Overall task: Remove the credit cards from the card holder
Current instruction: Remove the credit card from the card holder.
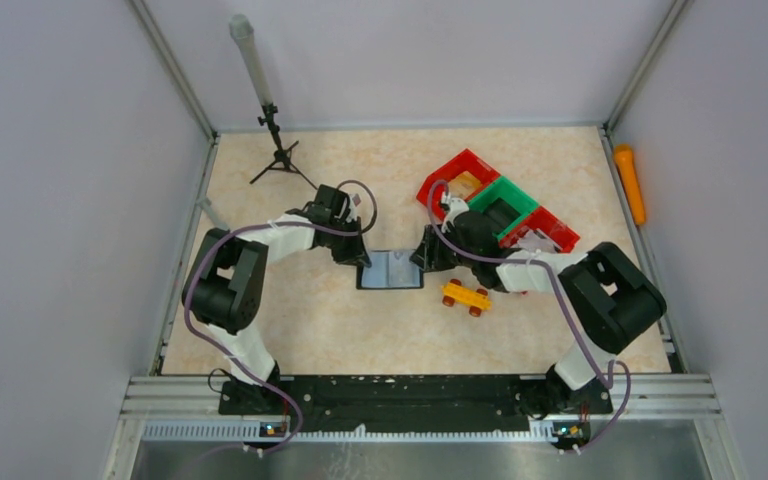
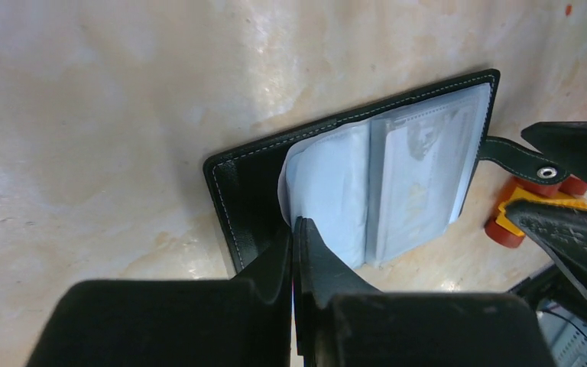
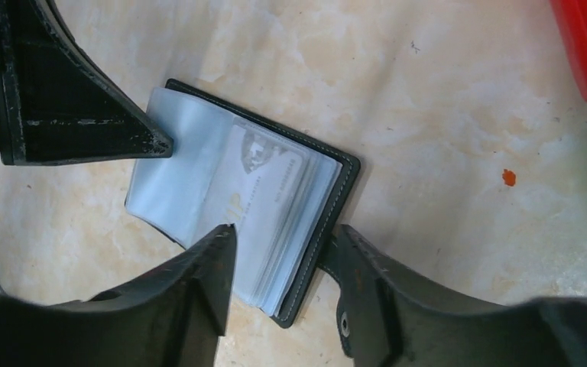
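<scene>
The black card holder (image 1: 392, 268) lies open and flat on the table between my two grippers. Its clear sleeves (image 2: 397, 176) fan out, and a pale credit card (image 3: 264, 183) shows through one of them. The strap tab with its silver snap (image 2: 531, 164) sticks out on the right side. My left gripper (image 2: 298, 225) is shut, its tips against the edge of the left sleeve; whether it pinches the sleeve I cannot tell. My right gripper (image 3: 287, 245) is open and straddles the holder's right edge, one finger over the sleeves and the other over the strap.
A yellow-orange toy brick car (image 1: 466, 296) sits just right of the holder, under the right arm. Red (image 1: 460, 172) and green (image 1: 505, 205) bins stand behind it. A small tripod (image 1: 278, 150) stands at the back left. An orange object (image 1: 629, 183) lies along the right wall.
</scene>
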`<move>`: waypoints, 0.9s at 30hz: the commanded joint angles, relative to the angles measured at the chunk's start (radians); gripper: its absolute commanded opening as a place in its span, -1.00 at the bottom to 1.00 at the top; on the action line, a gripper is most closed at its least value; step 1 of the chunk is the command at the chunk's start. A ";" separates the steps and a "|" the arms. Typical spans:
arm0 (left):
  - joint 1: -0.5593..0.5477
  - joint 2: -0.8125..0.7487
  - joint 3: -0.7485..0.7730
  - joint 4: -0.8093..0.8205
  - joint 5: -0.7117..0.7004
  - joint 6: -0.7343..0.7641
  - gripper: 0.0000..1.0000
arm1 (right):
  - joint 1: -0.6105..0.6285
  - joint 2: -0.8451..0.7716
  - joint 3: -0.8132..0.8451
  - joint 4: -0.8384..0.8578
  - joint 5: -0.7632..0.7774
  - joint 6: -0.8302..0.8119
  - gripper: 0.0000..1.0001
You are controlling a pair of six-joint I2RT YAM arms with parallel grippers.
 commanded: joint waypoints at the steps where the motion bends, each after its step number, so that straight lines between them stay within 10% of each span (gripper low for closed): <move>1: 0.010 -0.025 0.035 -0.042 -0.149 0.004 -1.00 | -0.018 0.011 0.058 -0.044 0.039 0.015 0.15; 7: 0.019 -0.041 0.026 -0.050 -0.231 -0.007 -1.00 | -0.019 0.121 0.148 -0.155 -0.031 0.012 0.59; 27: 0.022 -0.055 0.019 -0.045 -0.243 -0.007 -0.91 | -0.015 0.131 0.177 -0.209 -0.016 -0.027 0.23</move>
